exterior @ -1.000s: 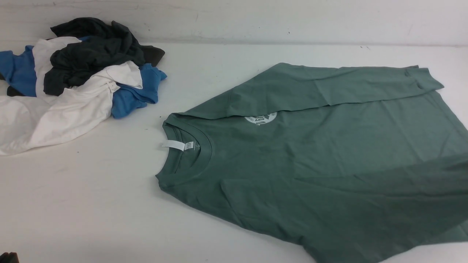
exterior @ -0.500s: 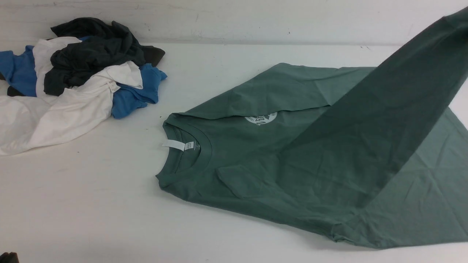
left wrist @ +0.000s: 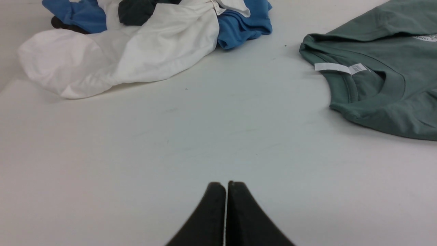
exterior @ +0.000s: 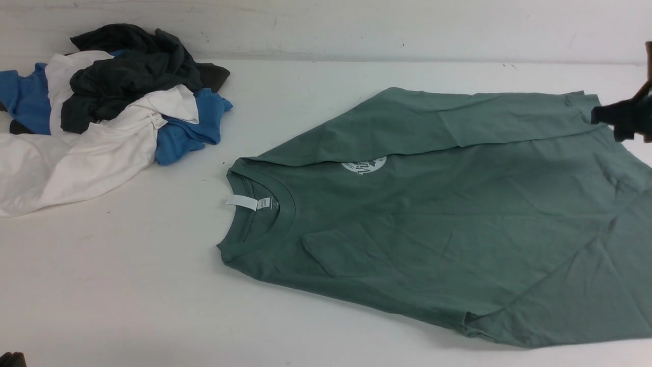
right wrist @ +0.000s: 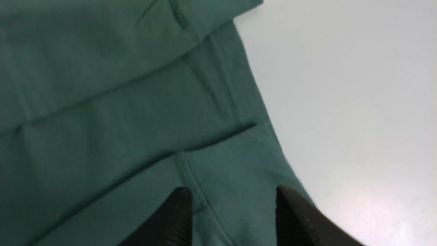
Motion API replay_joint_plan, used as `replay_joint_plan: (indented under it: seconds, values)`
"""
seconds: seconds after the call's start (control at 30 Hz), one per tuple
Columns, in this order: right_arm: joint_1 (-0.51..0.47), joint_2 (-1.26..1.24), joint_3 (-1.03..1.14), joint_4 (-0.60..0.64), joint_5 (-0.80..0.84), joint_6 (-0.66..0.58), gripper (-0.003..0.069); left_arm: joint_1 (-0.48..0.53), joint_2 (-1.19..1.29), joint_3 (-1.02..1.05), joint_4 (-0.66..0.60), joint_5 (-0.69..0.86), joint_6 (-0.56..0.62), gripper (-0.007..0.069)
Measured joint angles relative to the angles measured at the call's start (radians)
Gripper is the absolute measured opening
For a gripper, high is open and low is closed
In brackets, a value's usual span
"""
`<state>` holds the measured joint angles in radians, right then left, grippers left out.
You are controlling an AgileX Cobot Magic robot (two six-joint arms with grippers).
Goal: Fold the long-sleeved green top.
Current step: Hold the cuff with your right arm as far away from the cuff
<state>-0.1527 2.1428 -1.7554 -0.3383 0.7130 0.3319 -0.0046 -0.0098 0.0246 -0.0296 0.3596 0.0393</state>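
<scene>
Green long-sleeved top (exterior: 458, 224) lies flat on white table (exterior: 127, 280), right of centre, neck to robot's left, sleeves laid across body. Soft matte cotton, ribbed neck, stitched cuffs. Right gripper (right wrist: 232, 196) spread wide over cuff edge, holding nothing. Left gripper (left wrist: 226, 186) pinched together, empty. Risk: loose layers slide or bunch if next pinch catches only one.

Raised sleeve (exterior: 458, 214) of the green long-sleeved top (exterior: 285, 234) now laid flat across its body, right gripper (right wrist: 233, 191) opened
</scene>
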Motion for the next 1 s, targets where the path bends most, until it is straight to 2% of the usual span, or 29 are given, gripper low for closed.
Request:
replay_joint_plan:
  seconds: [0.13, 0.27, 0.43, 0.67, 1.0]
  values:
    - [-0.02, 0.027, -0.086, 0.021, -0.022, 0.058, 0.0386, 0.0, 0.0, 0.0, 0.0, 0.0, 0.0, -0.0004]
    - [-0.065, 0.102, -0.197, 0.127, -0.034, 0.063, 0.0391, 0.0, 0.0, 0.0, 0.0, 0.0, 0.0, -0.0004]
    - [-0.12, 0.271, -0.372, 0.302, -0.047, -0.039, 0.0391, 0.0, 0.0, 0.0, 0.0, 0.0, 0.0, -0.0004]
    - [-0.128, 0.471, -0.632, 0.426, -0.074, -0.117, 0.0392, 0.0, 0.0, 0.0, 0.0, 0.0, 0.0, -0.0004]
    - [-0.138, 0.593, -0.732, 0.44, -0.094, -0.188, 0.0392, 0.0, 0.0, 0.0, 0.0, 0.0, 0.0, -0.0004]
